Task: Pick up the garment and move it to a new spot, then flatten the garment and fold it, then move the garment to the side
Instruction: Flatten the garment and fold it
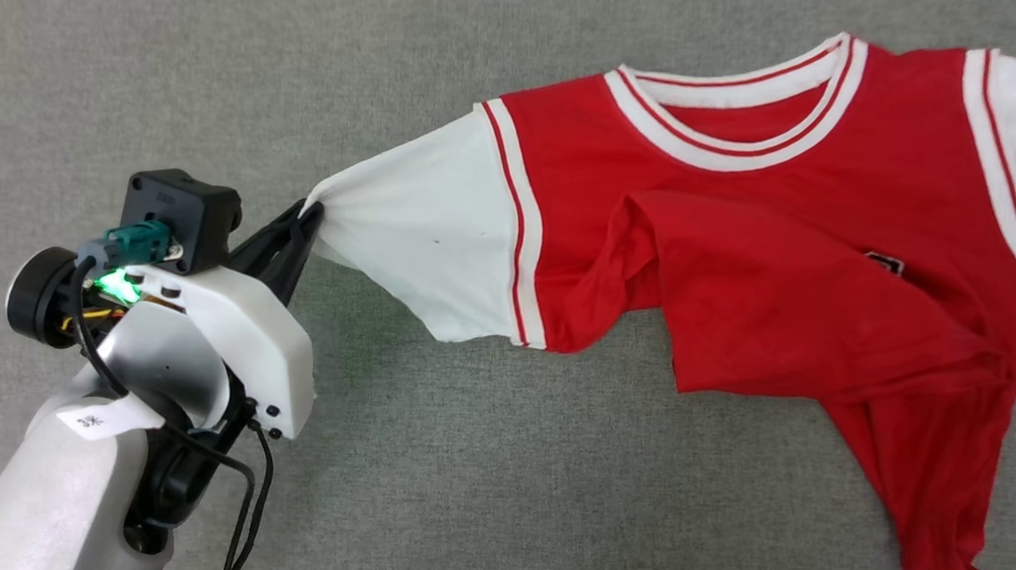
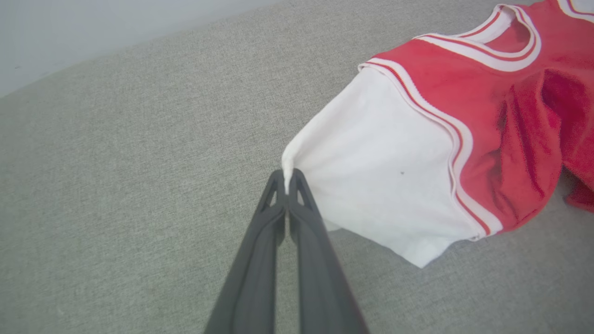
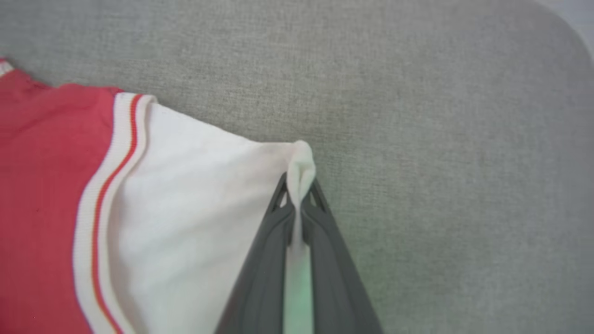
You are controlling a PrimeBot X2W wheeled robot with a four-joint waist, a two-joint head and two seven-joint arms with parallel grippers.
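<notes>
The garment (image 1: pixel 737 242) is a red jersey shirt with white sleeves and a striped collar, lying on the grey cloth surface with its lower body folded up and rumpled. My left gripper (image 1: pixel 313 213) is shut on the tip of the white sleeve at the head view's left (image 2: pixel 371 176), drawing it to a point (image 2: pixel 287 178). In the right wrist view my right gripper (image 3: pixel 300 185) is shut on the edge of the other white sleeve (image 3: pixel 195 204), a pinch of cloth standing up between its fingers. A bit of the chest lettering (image 1: pixel 886 263) peeks out.
The grey fabric surface (image 1: pixel 487 501) stretches all around the shirt, with open room in front and to the left. A pale wall (image 2: pixel 69 32) borders the surface in the left wrist view.
</notes>
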